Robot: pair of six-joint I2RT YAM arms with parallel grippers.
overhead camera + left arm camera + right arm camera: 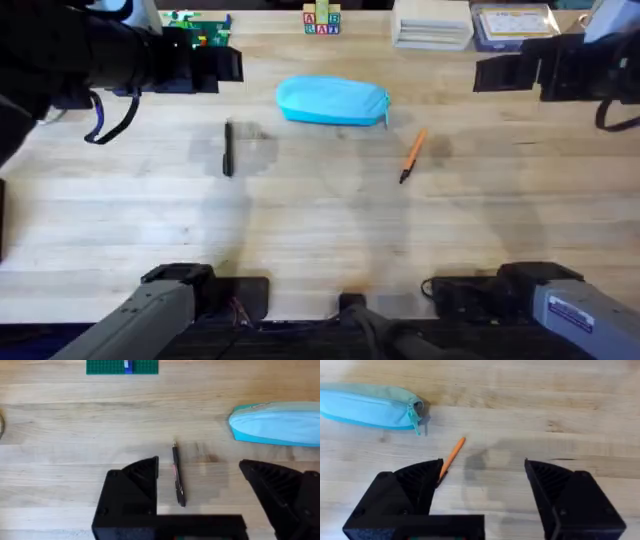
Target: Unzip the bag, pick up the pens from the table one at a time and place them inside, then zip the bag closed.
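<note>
Soft oval blue bag (332,102) on grainy plank table (320,230).

Pale wood table (320,240) under bag (332,101), pens (228,149)

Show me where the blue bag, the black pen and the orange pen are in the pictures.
blue bag (331,101), overhead view, middle of its fabric body.
black pen (177,476), left wrist view, middle of its barrel.
orange pen (453,454), right wrist view, orange barrel above the dark tip.
</note>
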